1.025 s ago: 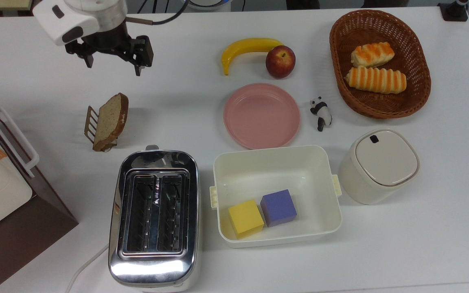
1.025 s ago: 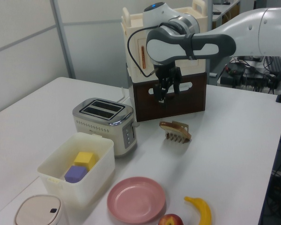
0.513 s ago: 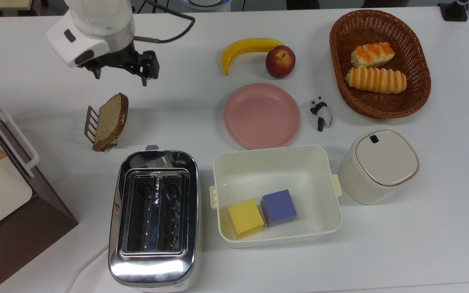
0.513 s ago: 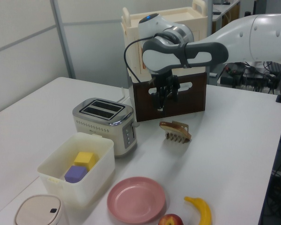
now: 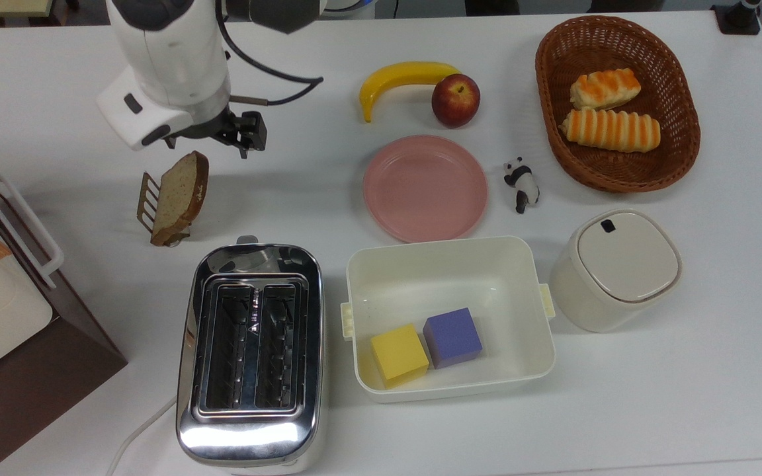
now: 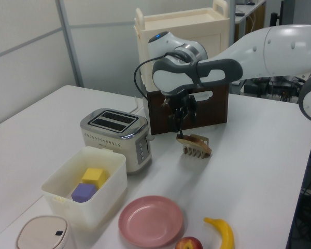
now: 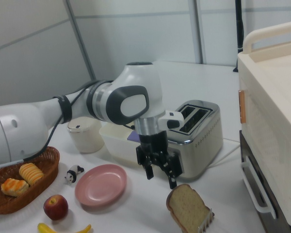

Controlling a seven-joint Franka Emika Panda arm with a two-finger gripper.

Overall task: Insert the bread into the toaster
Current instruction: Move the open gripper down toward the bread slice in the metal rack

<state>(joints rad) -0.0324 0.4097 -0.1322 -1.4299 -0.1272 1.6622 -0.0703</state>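
Claw [image 7: 161, 174] open above the bread [image 7: 187, 209]; toaster [image 5: 251, 351] lettering unreadable

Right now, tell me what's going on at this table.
A Franka arm is going for the slice of brown bread, which leans in a small wire toast rack. Its gripper hangs open just above the slice and holds nothing. The chrome two-slot toaster sits nearby with both slots empty, so the bread has yet to be picked up.
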